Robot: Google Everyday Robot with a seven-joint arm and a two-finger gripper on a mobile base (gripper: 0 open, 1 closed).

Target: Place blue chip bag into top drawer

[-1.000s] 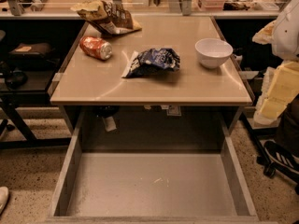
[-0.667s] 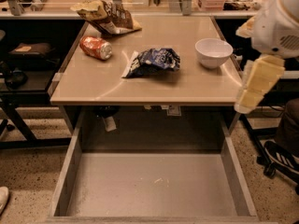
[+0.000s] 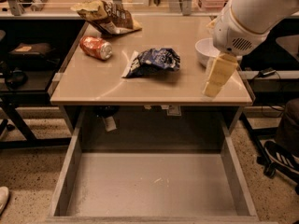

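Note:
The blue chip bag [image 3: 154,62] lies crumpled in the middle of the tan tabletop [image 3: 117,85], white lettering up. The top drawer [image 3: 154,185] is pulled open below the table's front edge, grey and with nothing in it. My gripper [image 3: 212,85] hangs from the white arm [image 3: 252,17] over the table's right side, to the right of the bag and apart from it. It holds nothing that I can see.
A white bowl [image 3: 202,50] stands right of the bag, partly hidden by my arm. A red can [image 3: 96,47] lies on its side at the left. A yellow-brown chip bag [image 3: 107,17] lies at the back left. Black frames stand left; a chair base [image 3: 280,157] stands right.
My arm has swung in from the right edge and to the left. It now hangs over the table's right side and covers part of the bowl. The objects have not moved.

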